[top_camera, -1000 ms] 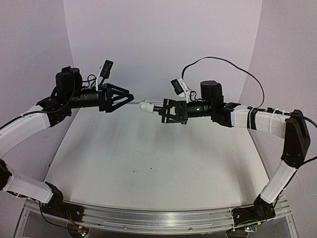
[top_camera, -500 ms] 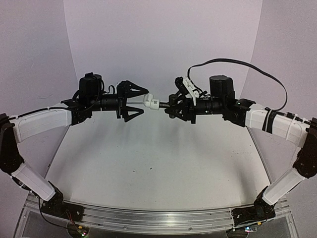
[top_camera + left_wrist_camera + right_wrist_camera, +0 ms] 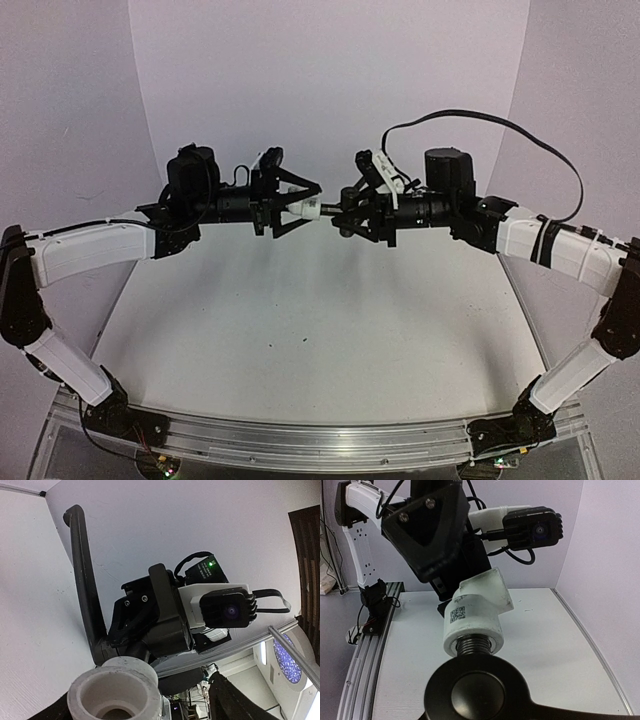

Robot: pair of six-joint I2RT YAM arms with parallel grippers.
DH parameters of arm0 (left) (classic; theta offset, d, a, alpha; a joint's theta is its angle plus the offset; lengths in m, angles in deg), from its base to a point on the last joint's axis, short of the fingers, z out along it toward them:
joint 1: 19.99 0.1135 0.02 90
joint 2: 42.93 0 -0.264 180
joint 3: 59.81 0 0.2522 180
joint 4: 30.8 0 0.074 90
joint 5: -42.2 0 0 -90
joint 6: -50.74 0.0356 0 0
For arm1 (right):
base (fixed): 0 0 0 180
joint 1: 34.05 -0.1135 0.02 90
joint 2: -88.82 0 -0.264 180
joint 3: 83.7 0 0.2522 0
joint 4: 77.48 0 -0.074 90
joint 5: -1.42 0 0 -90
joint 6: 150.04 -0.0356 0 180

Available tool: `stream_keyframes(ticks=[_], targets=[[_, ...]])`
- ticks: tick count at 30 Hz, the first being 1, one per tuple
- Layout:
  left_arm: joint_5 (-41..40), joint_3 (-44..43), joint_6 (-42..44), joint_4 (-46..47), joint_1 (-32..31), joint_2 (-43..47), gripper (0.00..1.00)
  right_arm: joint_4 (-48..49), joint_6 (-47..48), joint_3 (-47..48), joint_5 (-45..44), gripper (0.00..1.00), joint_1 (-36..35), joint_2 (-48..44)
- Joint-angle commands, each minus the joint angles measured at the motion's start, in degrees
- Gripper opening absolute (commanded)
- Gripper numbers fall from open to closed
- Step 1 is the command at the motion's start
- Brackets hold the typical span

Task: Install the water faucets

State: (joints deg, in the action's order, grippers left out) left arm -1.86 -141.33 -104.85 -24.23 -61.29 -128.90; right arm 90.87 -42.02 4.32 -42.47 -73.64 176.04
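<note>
The white plastic fitting (image 3: 303, 210) and the black metal spout (image 3: 338, 211) meet in mid-air above the table's far middle. In the right wrist view the fitting (image 3: 475, 612), marked with a QR code, sits on the spout's threaded metal end (image 3: 472, 646), above the spout's round black body (image 3: 477, 690). My left gripper (image 3: 300, 209) is open around the fitting from the left. My right gripper (image 3: 347, 212) is shut on the spout from the right. In the left wrist view the fitting's open end (image 3: 112, 692) is near, and the thin black spout (image 3: 84, 575) rises behind it.
The white table (image 3: 310, 320) lies below both arms, with purple walls behind and at the sides. An aluminium rail (image 3: 310, 440) runs along the near edge. A black cable (image 3: 480, 125) loops above the right arm.
My left gripper has moved right to the white fitting on the spout's end, still open around it. The right arm has rolled and shifted slightly right.
</note>
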Motion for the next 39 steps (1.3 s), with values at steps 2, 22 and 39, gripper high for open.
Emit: stream_keyframes(ticks=[2,22,39], targets=[[2.09,-3.34,2.19,4.19,-0.42,-1.20,0.64,5.45,-1.99,4.18,2.06,0.00,-0.41,-1.25],[2.87,-4.67,19.88,4.19,-2.69,-1.75,0.00,13.60,-26.57,6.70,11.59,0.00,-0.79,3.42],[14.80,-2.19,62.18,1.02,-3.34,1.86,0.00,24.41,-56.99,11.68,20.82,0.00,-1.37,10.01]])
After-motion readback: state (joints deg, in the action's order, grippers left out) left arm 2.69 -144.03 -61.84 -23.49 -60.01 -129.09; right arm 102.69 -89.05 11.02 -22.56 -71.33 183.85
